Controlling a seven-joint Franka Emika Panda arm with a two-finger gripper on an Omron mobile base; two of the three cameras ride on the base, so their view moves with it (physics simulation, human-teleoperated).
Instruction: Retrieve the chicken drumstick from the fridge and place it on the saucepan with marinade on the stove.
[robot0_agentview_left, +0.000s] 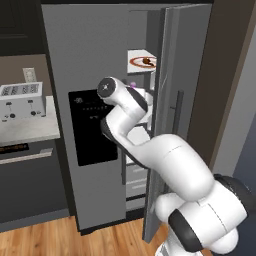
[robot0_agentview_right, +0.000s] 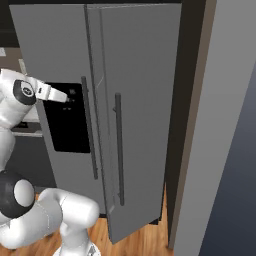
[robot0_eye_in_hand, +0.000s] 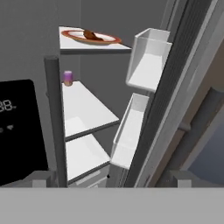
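Observation:
The fridge stands with its right door swung partly open, and white shelves show in the gap. The chicken drumstick, a small dark reddish-brown lump, lies on a white red-rimmed plate on the top shelf; the left base view also shows the drumstick. My gripper is open and empty, held at the door gap below the plate's shelf and well short of the meat. The arm hides the gripper in the left base view. The saucepan, marinade and stove are out of view.
A small pink-purple can stands on the shelf under the plate. White door bins line the open door's inner side. The left door's dark bar handle rises close by. A toaster sits on the counter to the left.

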